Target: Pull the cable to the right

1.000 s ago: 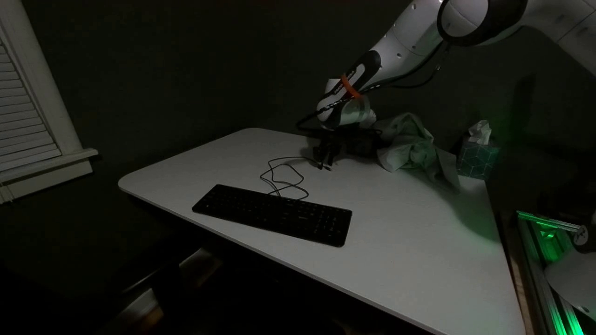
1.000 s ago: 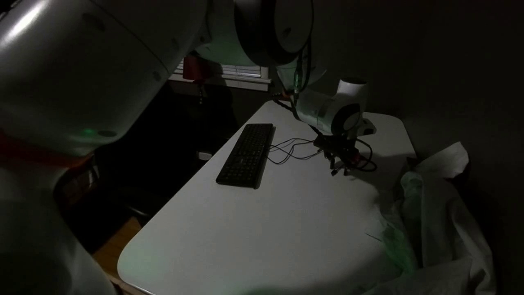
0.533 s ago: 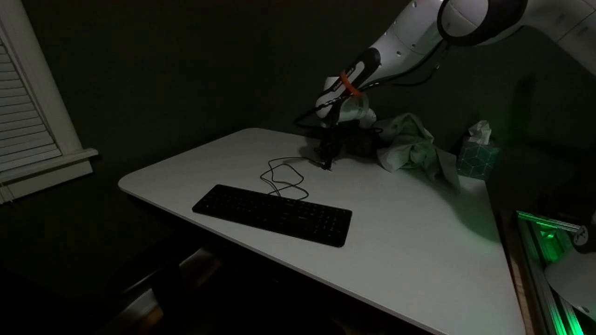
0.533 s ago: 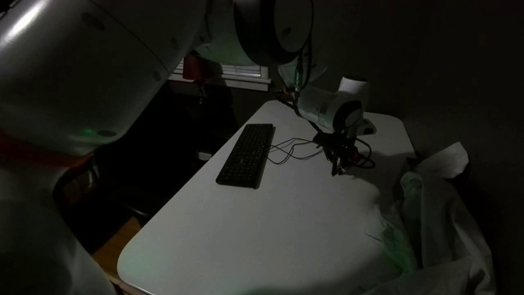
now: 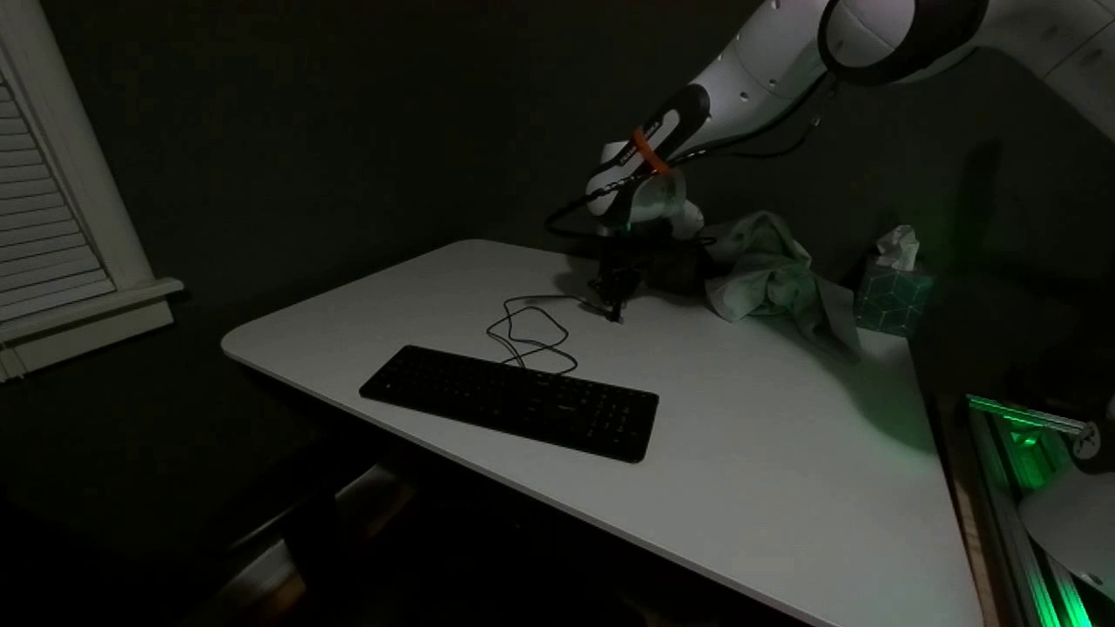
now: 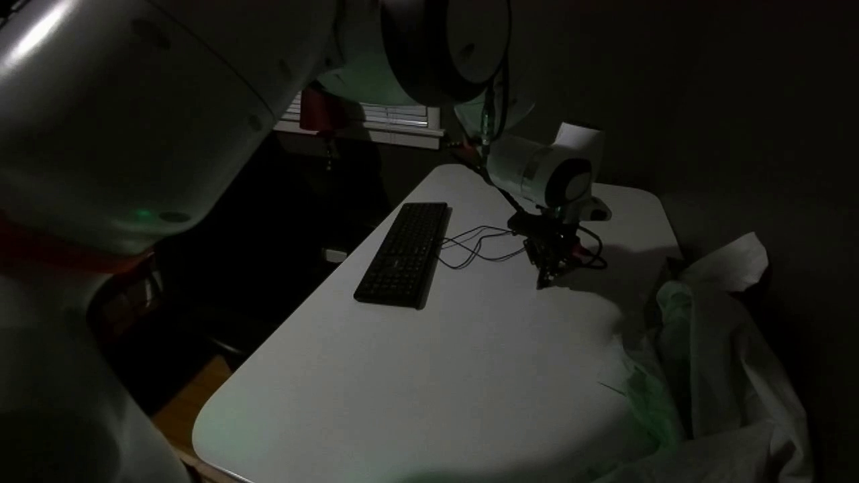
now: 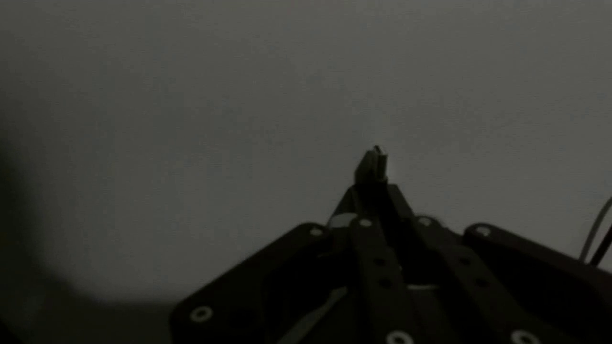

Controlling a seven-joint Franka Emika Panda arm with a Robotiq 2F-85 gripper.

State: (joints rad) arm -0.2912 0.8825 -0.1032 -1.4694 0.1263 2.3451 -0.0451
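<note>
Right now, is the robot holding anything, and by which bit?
Yes: the gripper holds the thin dark cable by its plug, metal tip sticking out.

1. In an exterior view, the camera looks down across the white, round-cornered bench [image 5: 766, 470], the white jointed arm [image 5: 758, 77] at upper right.
2. In an exterior view, it sits close beside the arm, facing along the bench toward the white slatted blind [image 6: 402, 118].
3. Both exterior views share the bench, arm and flat black rectangular keyboard [image 5: 510, 401].
4. The wrist view looks along the black, tapering jaws to the bench, close up.
</note>
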